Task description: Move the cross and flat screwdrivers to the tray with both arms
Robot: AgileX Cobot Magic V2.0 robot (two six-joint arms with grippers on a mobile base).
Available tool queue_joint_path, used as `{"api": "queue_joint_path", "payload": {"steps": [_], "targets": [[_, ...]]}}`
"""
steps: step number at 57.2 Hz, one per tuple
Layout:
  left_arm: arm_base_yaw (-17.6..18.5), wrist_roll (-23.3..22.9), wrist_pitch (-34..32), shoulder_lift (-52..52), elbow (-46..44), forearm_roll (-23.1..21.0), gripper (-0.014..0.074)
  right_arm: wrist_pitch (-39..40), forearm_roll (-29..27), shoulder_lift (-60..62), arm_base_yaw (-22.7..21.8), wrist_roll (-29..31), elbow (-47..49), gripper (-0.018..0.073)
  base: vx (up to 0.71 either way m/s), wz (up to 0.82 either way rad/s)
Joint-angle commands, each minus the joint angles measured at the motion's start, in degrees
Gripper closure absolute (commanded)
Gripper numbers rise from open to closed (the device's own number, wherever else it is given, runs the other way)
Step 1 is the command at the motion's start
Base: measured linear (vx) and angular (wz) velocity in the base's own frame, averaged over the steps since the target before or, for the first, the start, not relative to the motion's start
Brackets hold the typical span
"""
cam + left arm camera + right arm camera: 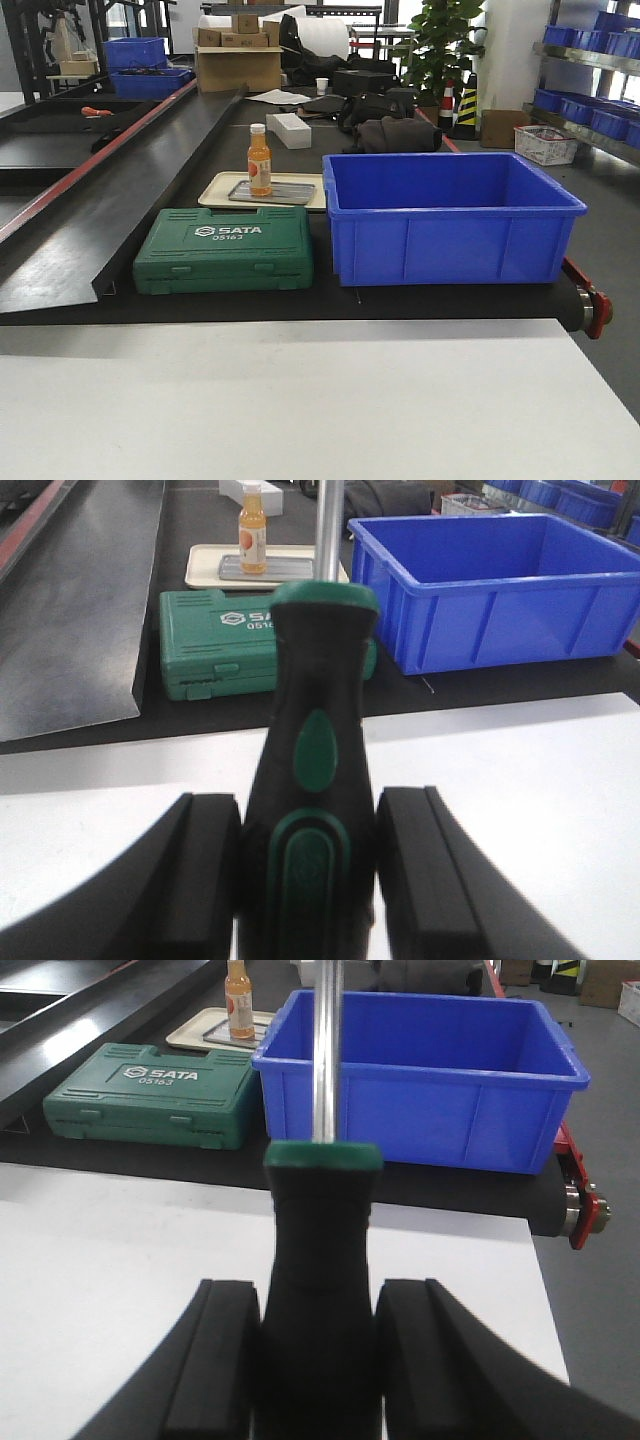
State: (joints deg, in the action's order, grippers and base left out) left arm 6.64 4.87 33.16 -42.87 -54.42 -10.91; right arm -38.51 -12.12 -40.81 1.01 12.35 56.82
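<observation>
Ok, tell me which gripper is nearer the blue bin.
Right, it seems. The right gripper, gripping its screwdriver, faces the bin head-on; the left gripper, gripping another, faces the green case, with the bin off to its right.

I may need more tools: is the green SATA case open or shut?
Shut. The green case lies flat, its lid closed flush onto the base in all three views.

The left arm's screwdriver (312, 770) runs off the top edge of its wrist view, tip unseen, so cross or flat cannot be told; the bottom edge cuts its handle. The right arm's screwdriver (320, 1290) is cropped likewise. The first handle hides part of the green case (215, 645). Left of centre in the upper part of the front view, the bottle (259, 160) covers part of the grey tray (290, 192).
</observation>
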Motion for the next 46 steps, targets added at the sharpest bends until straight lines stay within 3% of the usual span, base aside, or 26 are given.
{"api": "queue_joint_path", "payload": {"steps": [1, 46], "targets": [[0.2, -0.2, -5.1, 0.3, -1.4, -1.0, 0.0596, 6.3, -0.7, 0.9, 0.1, 0.0, 1.7, 0.0567, 0.00, 0.00], [0.2, -0.1, -5.0, 0.3, -1.4, -1.0, 0.0596, 7.3, -0.7, 1.2, 0.1, 0.0, 1.7, 0.0567, 0.00, 0.00]]}}
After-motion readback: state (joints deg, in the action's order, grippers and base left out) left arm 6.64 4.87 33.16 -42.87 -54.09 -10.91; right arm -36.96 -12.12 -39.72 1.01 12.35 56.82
